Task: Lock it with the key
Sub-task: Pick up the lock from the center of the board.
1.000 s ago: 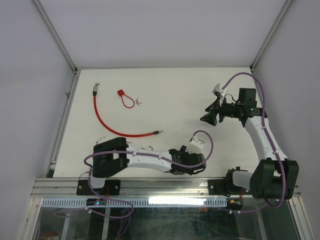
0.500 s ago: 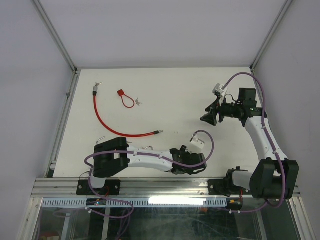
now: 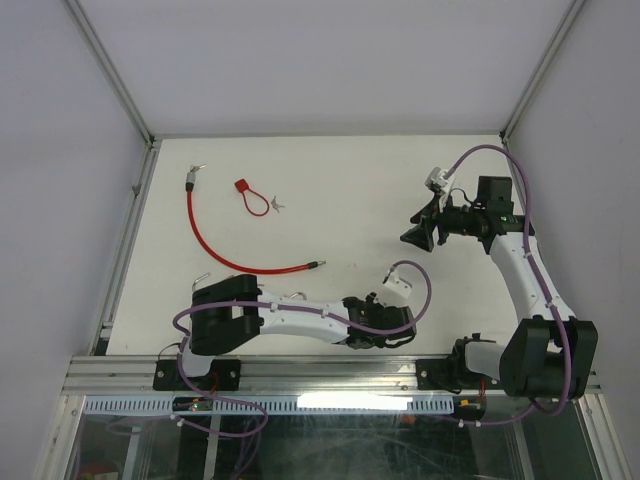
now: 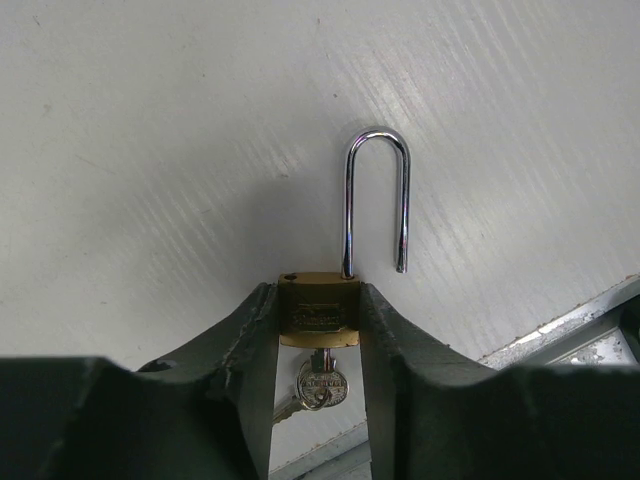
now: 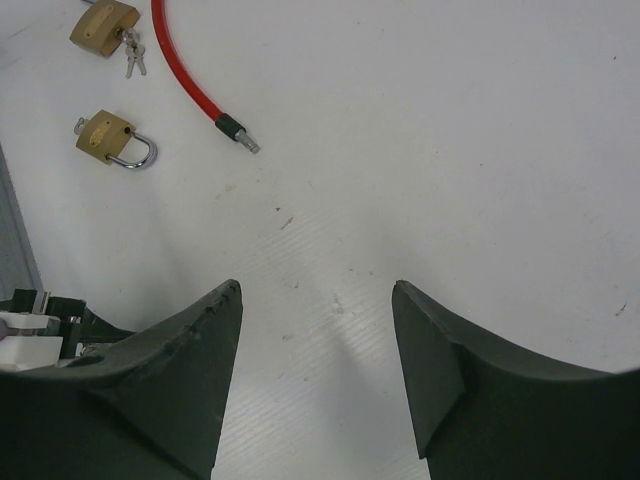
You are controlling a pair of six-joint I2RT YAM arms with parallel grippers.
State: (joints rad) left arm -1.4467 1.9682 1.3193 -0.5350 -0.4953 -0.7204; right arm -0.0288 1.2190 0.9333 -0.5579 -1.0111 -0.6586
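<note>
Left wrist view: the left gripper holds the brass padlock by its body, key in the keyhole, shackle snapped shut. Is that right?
Not quite. The shackle is open: in the left wrist view its free end hangs clear of the body of the brass padlock. The rest stands: the left gripper holds the body, and the key is in the keyhole.

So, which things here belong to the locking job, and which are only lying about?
For the job: padlock, shackle open, in the left end effector; key in its keyhole; right end effector, open.
Lying about: red cable; spare padlock with keys; second spare padlock; red tag.
</note>
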